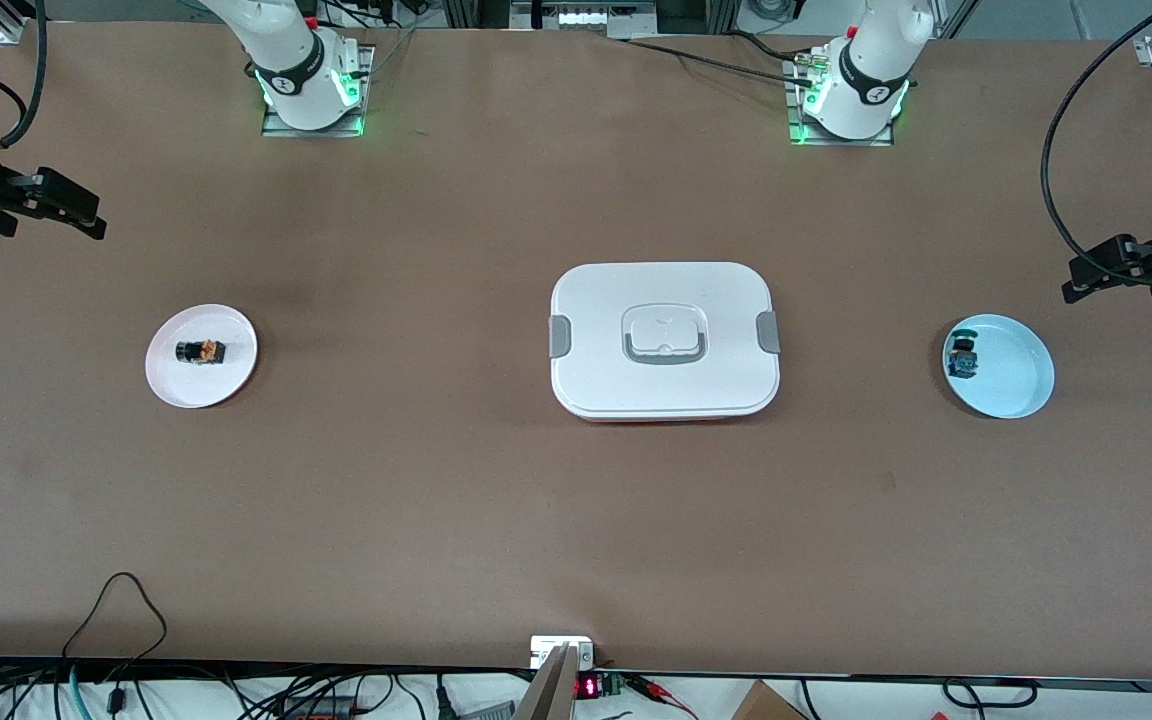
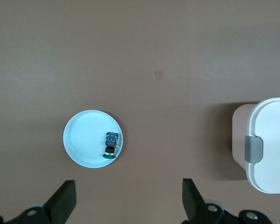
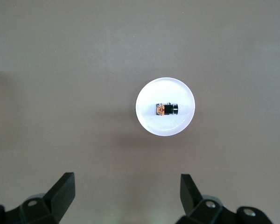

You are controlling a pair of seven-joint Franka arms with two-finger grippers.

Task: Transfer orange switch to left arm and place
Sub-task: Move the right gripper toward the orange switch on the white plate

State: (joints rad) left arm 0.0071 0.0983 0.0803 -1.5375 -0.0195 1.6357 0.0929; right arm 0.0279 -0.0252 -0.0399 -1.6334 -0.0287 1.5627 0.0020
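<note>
Even, diffuse overhead lighting across the brown table (image 1: pixel 436 500), with no hard glare in the front view. The box (image 1: pixel 664 340) casts a soft, narrow shadow along its edge nearer the front camera; a faint dark patch lies on the table near the white plate (image 1: pixel 201 356). Green indicator light glows at both arm bases. In the right wrist view the white plate (image 3: pixel 165 113) is overexposed, its rim blooming slightly, with a dim shadow beside it. In the left wrist view the box (image 2: pixel 270 144) throws a broad soft shadow; the tool fingers (image 2: pixel 63 201) appear as dark silhouettes
</note>
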